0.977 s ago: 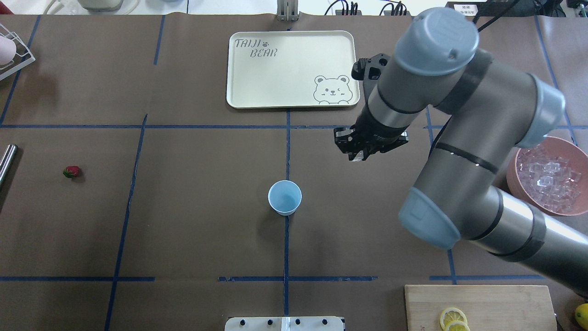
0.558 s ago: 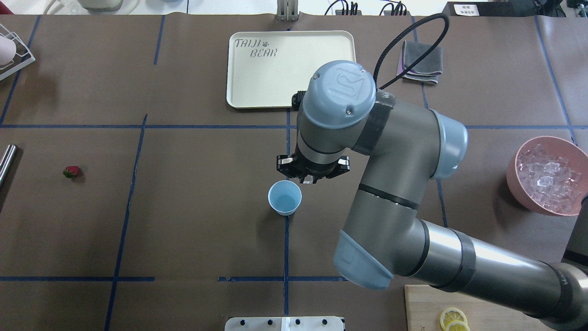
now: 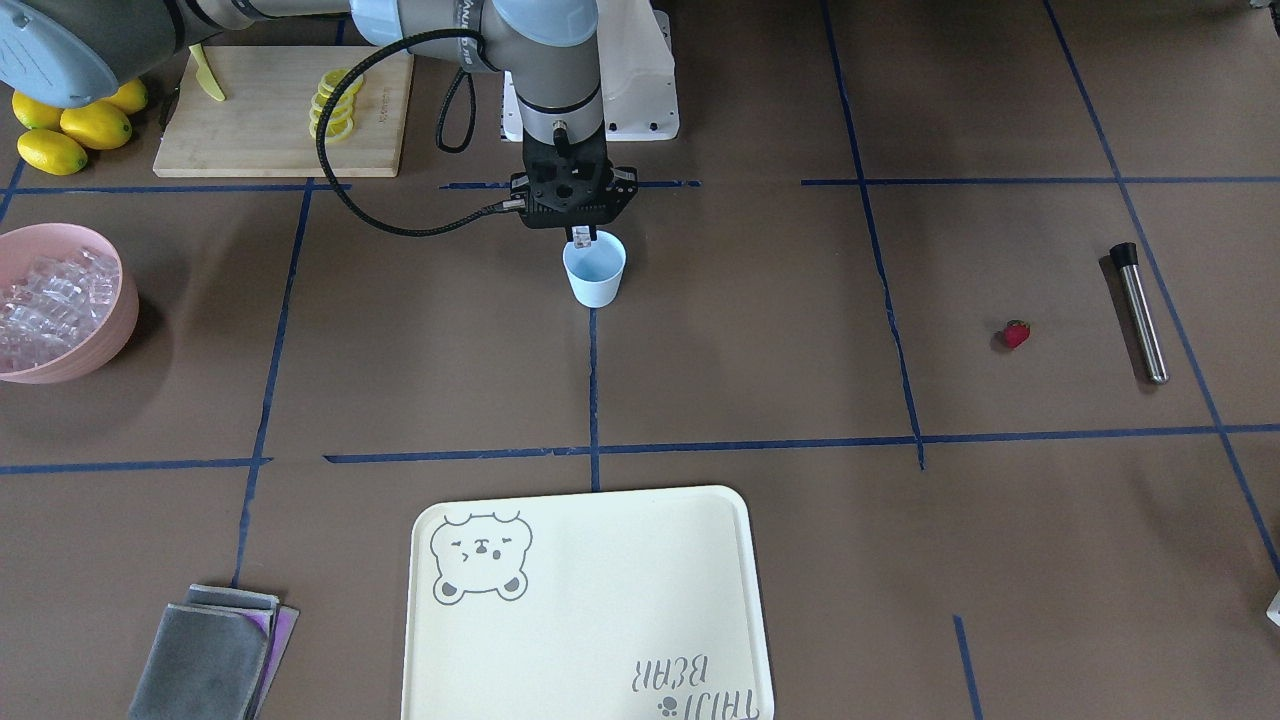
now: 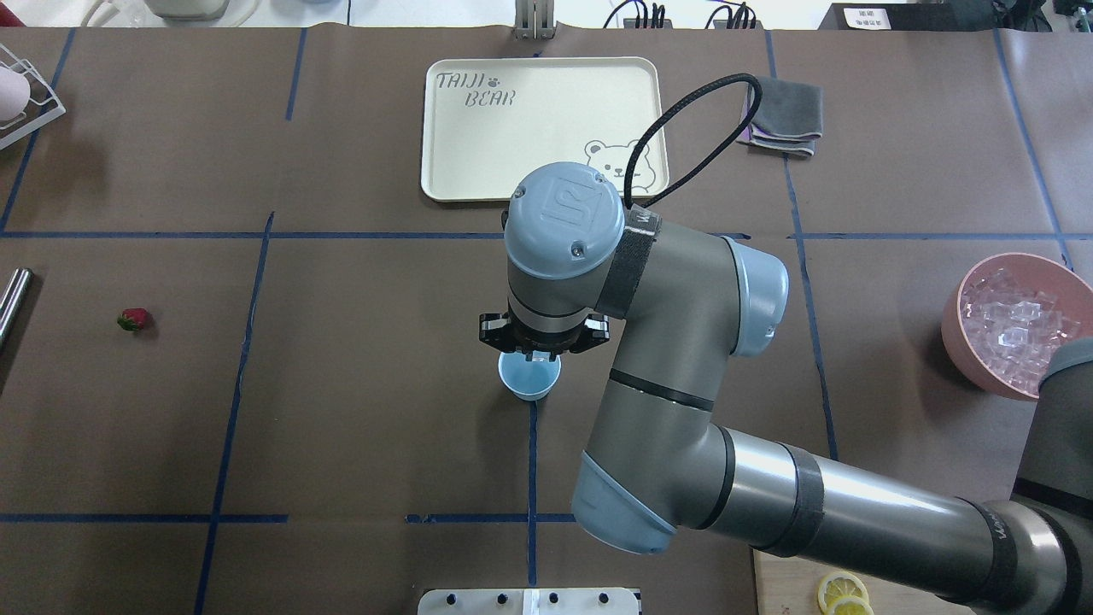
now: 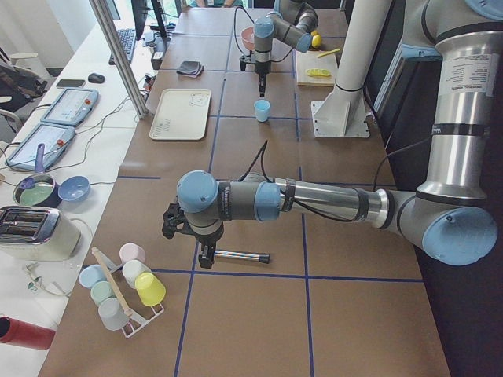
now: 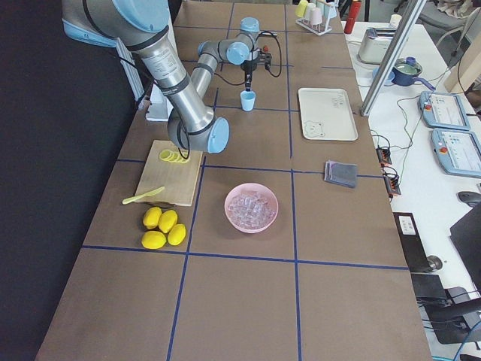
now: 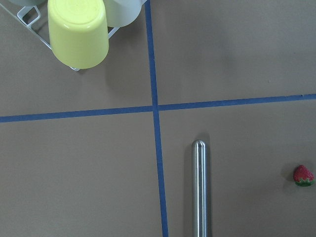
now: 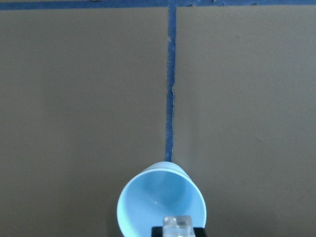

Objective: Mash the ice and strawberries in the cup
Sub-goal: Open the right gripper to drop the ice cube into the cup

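holding one ice cube (image 8: 177, 223) over the cup (image 8: 161, 200)

the right pincer (image 3: 581, 237) points straight down, its fingers closed narrow on a single clear ice cube. the cube hangs just above the cup's rim on the robot's side, over the mouth rather than outside it. that placement reads as a drop about to happen: from this height and line the cube should fall inside without the fingers touching the wall. the cup stands upright on the worktop (image 3: 760, 330) directly beneath the pincer. its pale blue inside looks bare, so i judge this to be the first piece going in, with the mashing a long way off.

the strawberry (image 3: 1016, 333) lies well apart from the right pincer, out on the robot's left side and much nearer the left pincer (image 5: 206, 254). that pincer is wide open. its wrist view looks down on a metal rod (image 7: 199, 190) lying flat, with the berry near the rod's side but not touching it. the rod looks like the likely mashing tool.

far on the other side of the right pincer sits the pink bowl (image 4: 950, 318), heaped with more ice. a tray (image 3: 590, 610), a folded cloth (image 3: 205, 665), a cutting board (image 3: 260, 120) with lemon slices, whole lemons (image 3: 95, 125) and a yellow cup (image 7: 78, 34) all lie well away. nothing stands between the cube and the cup.
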